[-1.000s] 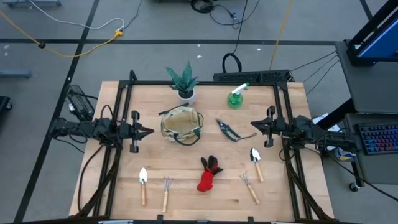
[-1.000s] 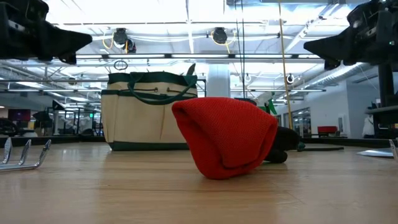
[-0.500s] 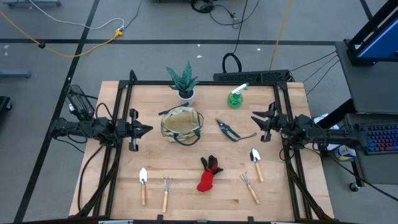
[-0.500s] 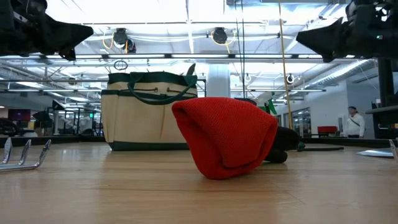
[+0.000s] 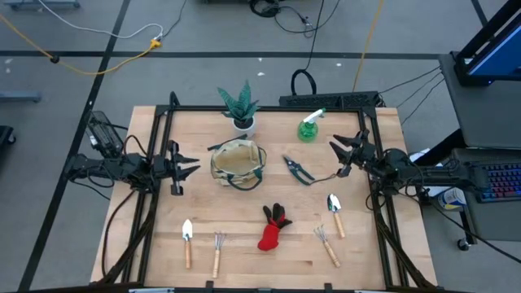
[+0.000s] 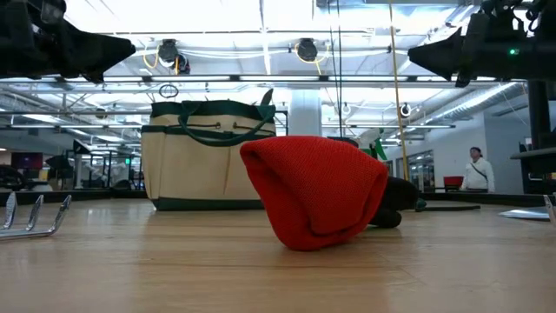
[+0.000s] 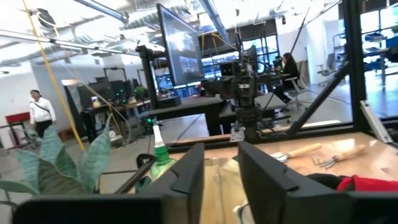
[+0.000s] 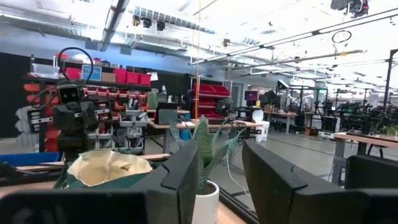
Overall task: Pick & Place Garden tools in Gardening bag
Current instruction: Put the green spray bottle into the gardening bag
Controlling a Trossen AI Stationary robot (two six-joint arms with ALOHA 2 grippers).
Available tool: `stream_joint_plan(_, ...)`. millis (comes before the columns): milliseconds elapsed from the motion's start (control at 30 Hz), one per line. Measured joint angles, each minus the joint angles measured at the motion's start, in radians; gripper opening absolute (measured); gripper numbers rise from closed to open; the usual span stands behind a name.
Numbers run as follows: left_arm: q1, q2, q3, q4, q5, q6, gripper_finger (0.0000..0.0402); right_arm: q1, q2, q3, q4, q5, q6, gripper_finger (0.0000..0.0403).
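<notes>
Nothing had yet been placed: the bag's interior looked empty from above, and all seven tools lay on the table (image 5: 383,244), so the whole task remained. Nearest the front edge lay two wooden-handled trowels, the left trowel (image 5: 187,238) and the right trowel (image 5: 334,210), and two hand rakes, the left rake (image 5: 217,251) and the right rake (image 5: 326,242), with one red-and-black glove (image 5: 273,228) between the pairs. In mid-table lay one pair of green-handled pruning shears (image 5: 300,170), just beside the single gardening bag (image 5: 238,163), which stood upright with its loop handles slack, left of centre. At the same depth both arms hovered above the table, neither holding anything: the left gripper (image 5: 186,168) at the left side pointed toward the bag, its fingers (image 7: 261,180) parted with a clear gap, and the right gripper (image 5: 346,151) at the right side, angled toward the far part of the table, its fingers (image 8: 280,180) likewise apart. Farthest back stood one green spray bottle (image 5: 309,125) and one spiky plant in a white pot (image 5: 241,107), the latter not a tool. Count: two trowels, two rakes, one glove, one pair of shears, one bottle, one bag. Beyond the table a person (image 6: 474,168) stood in the room.
</notes>
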Motion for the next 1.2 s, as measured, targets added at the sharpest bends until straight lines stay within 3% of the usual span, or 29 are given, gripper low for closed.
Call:
stream_joint_plan(267,0.0,0.0,0.0,0.008,-0.02,-0.007,0.0192,0.0,0.068,0.0,0.141,-0.001,-0.002,0.012)
stream_joint_plan(567,0.0,0.0,0.0,0.085,-0.013,0.066,0.0204,0.0,0.166,0.017,0.206,-0.001,-0.015,0.012)
stream_joint_plan(833,0.0,0.0,0.0,0.192,-0.058,0.089,0.0205,-0.022,0.31,0.196,0.027,-0.003,-0.058,0.012)
stream_joint_plan(1067,0.0,0.02,0.03,0.189,-0.097,0.073,0.0205,-0.135,0.384,0.387,-0.293,-0.004,-0.112,0.012)
stream_joint_plan(1200,0.0,0.075,0.061,0.183,-0.097,0.08,0.0205,-0.206,0.418,0.443,-0.353,-0.004,-0.169,0.0123)
